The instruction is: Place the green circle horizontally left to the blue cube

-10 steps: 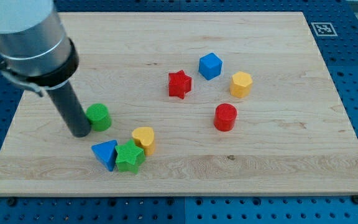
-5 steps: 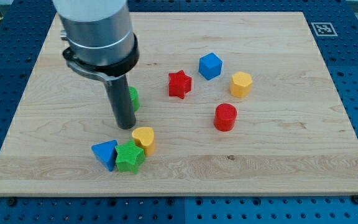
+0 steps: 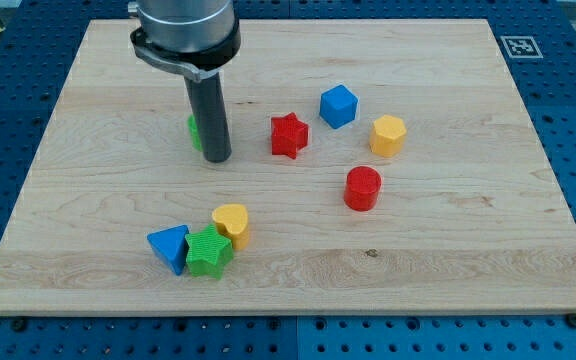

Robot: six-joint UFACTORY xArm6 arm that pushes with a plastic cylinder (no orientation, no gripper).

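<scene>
The green circle (image 3: 195,131) is mostly hidden behind my rod, only a green sliver showing at the rod's left. My tip (image 3: 217,158) rests on the board just below and right of it, touching it. The blue cube (image 3: 338,105) sits toward the view's upper right, well to the right of the green circle and slightly higher in the view. A red star (image 3: 289,135) lies between them, just below the line joining them.
A yellow hexagon (image 3: 388,135) and a red cylinder (image 3: 363,187) lie right of the star. A yellow heart (image 3: 232,223), a green star-like block (image 3: 209,252) and a blue triangle (image 3: 170,246) cluster at the view's lower left. The wooden board (image 3: 88,280) has blue pegboard around it.
My tip has pushed the green circle up and to the right, from the left middle of the board to a spot left of the red star. The other blocks have not moved.
</scene>
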